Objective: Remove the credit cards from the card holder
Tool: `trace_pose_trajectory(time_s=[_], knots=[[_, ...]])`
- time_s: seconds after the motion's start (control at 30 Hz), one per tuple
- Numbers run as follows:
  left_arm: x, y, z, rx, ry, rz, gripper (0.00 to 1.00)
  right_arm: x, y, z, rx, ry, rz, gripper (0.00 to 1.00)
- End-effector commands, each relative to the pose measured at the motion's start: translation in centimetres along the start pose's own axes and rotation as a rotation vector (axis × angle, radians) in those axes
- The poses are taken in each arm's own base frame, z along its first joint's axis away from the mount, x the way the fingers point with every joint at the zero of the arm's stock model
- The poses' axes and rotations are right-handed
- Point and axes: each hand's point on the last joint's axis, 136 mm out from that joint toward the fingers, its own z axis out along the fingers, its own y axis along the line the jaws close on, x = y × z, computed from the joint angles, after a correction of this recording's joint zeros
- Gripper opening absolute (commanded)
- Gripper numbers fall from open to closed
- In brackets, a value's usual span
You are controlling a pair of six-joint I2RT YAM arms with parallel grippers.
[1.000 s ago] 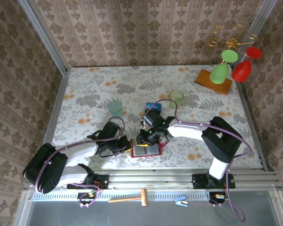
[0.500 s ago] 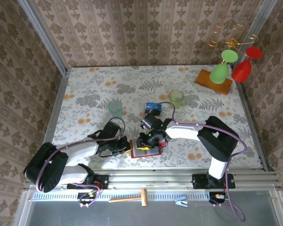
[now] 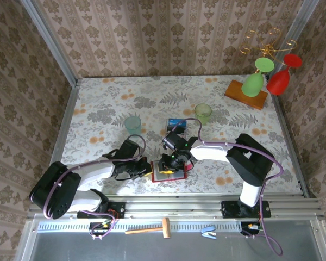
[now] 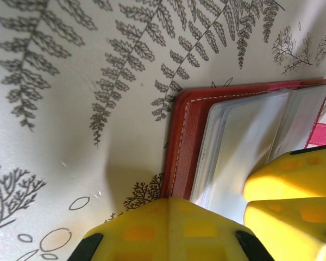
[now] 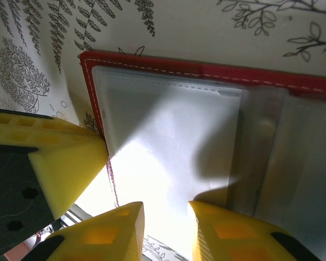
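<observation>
Holder (image 3: 169, 175) is lying open, grey inside up, on the table (image 3: 98, 103), between the two grippers.

Left gripper (image 3: 145, 169) is sitting at the holder's left edge with its jaws closed together. In the left wrist view its yellow tip is overlapping the red stitched border. Judgement: it is acting as a hold-down, so the holder is not sliding or folding shut while the other arm is working. Whether it is pinching the border or only pressing on it cannot be told.

Right gripper (image 5: 165, 220) is hanging over the holder's left leaf, jaws a narrow gap apart and nothing between them. Its fingers (image 5: 117, 234) are resting at the near edge of the clear sleeve. Judgement: the narrow gap suits a thin card edge, and the fingers are placed at the sleeve's side as if feeling for one.

Cards: none is showing as a separate item on the holder. The sleeves are reading pale and glaring, so a pale card may be sitting inside; this cannot be confirmed.

Judgement: extraction is not yet done. The next move needs a grip on a card edge alone, not on the sleeve.
</observation>
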Motion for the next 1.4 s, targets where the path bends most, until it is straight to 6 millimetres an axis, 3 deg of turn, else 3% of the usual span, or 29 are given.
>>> trace_pose_trajectory(time_s=[0.0,0.5,0.83,1.03,1.37], knots=[[0.7,1.6,0.4,-0.063,0.031,-0.008,0.0,0.4,-1.9,-0.5,0.06,-0.008,0.025,0.3],[0.3,1.4,0.0,-0.065,0.03,-0.007,0.0,0.1,-2.3,-0.8,-0.016,-0.021,0.055,0.3],[-1.4,-2.9,-1.7,-0.011,-0.004,0.056,0.0,0.0,-2.4,-0.8,-0.119,-0.042,0.076,0.29],[-1.3,-5.3,-1.7,0.071,-0.012,0.045,0.09,-0.1,-2.6,-0.6,-0.207,-0.046,0.106,0.29],[-1.0,-5.1,-0.3,0.065,0.004,0.03,0.24,-0.1,-3.1,-0.2,-0.259,-0.033,0.127,0.29]])
